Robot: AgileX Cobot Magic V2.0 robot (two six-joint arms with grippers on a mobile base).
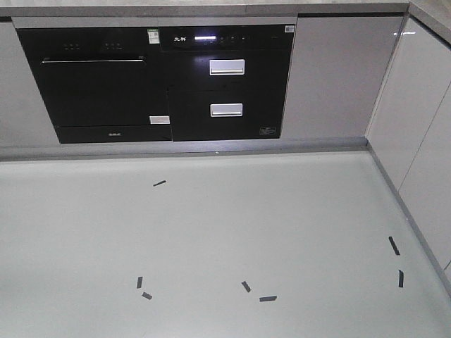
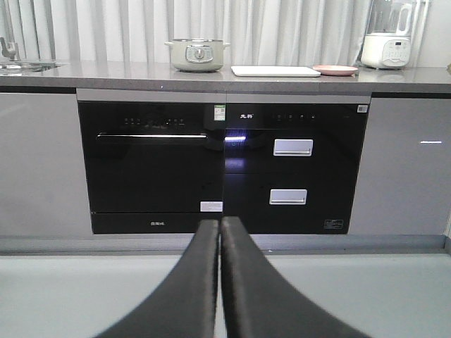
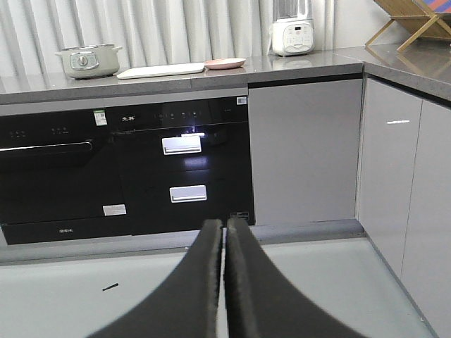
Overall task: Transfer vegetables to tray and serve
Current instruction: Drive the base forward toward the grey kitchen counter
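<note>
The cream-white tray (image 2: 275, 71) lies flat on the grey countertop, far ahead of both arms; the right wrist view shows the tray (image 3: 161, 70) too. No vegetables show in any view. My left gripper (image 2: 220, 224) is shut with nothing in it, its black fingers pressed together and pointing at the black oven fronts. My right gripper (image 3: 225, 224) is likewise shut and empty, high over the floor. Neither gripper appears in the front-facing view.
A pale green pot (image 2: 197, 54) stands left of the tray, a round pink plate (image 2: 335, 70) right of it, then a white blender (image 2: 386, 35). Black built-in ovens (image 1: 162, 81) fill the cabinet front. Black tape marks (image 1: 268, 298) dot the floor. Cabinets (image 3: 409, 204) run along the right.
</note>
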